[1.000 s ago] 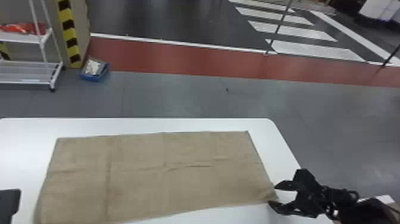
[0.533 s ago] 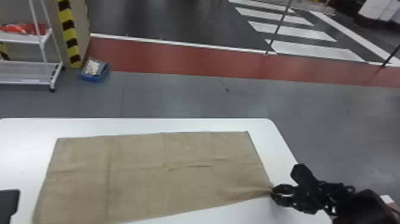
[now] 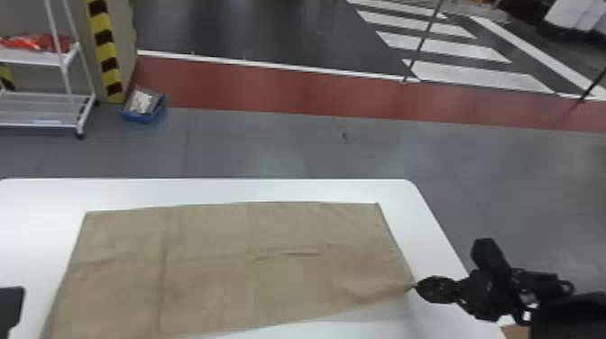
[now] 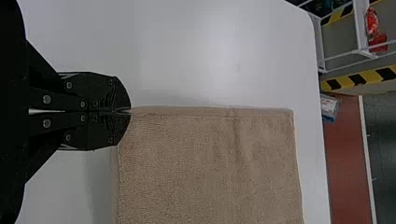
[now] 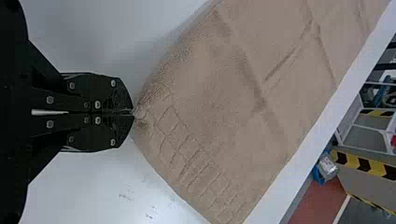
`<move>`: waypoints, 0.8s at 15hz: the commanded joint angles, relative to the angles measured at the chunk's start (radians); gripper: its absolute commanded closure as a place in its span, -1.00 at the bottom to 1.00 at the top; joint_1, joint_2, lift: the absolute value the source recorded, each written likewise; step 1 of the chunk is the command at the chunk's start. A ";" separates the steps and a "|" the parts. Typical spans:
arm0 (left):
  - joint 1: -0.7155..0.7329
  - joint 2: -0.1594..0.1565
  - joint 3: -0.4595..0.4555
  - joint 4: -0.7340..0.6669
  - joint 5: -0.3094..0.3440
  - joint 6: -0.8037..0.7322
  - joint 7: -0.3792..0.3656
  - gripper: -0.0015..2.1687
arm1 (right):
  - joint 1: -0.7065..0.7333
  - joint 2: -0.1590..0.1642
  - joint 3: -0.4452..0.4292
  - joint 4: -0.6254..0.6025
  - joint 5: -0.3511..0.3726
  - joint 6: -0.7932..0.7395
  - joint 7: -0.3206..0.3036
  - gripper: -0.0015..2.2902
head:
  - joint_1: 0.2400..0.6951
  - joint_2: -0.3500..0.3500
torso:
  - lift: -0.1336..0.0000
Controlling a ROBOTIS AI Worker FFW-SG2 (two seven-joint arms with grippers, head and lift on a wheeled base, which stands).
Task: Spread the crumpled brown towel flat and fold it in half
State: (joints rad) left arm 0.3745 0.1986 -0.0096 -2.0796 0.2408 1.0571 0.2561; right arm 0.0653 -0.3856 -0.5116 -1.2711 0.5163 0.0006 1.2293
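Slightly lifted now, the near right corner of the towel (image 3: 279, 279) is pinched by the right gripper (image 3: 417, 286) near the right edge of the table (image 3: 270, 191), the near left by the left gripper (image 4: 130, 111). Folding seems begun: both should be carried to the far edge.

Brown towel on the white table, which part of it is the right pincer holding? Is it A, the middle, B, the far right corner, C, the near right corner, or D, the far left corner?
C, the right pincer is closed on the towel's near right corner, bunching the cloth.
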 commanded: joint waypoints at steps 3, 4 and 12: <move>0.058 0.004 0.002 -0.198 -0.035 0.219 0.002 0.31 | 0.051 0.022 -0.093 -0.159 -0.044 0.026 0.101 0.27 | 1.00 -0.81 | 1.00; 0.061 0.004 0.003 -0.232 -0.043 0.280 0.002 0.31 | 0.059 0.024 -0.108 -0.180 -0.065 0.026 0.121 0.27 | 1.00 -0.83 | 1.00; -0.160 -0.008 -0.038 -0.109 -0.044 0.185 0.000 0.31 | -0.147 0.020 -0.139 -0.033 -0.122 0.042 0.110 0.27 | 1.00 -0.87 | 1.00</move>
State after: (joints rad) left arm 0.2798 0.1926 -0.0330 -2.2729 0.1963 1.3380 0.2578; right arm -0.0117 -0.3632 -0.6599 -1.3786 0.3943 0.0516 1.3472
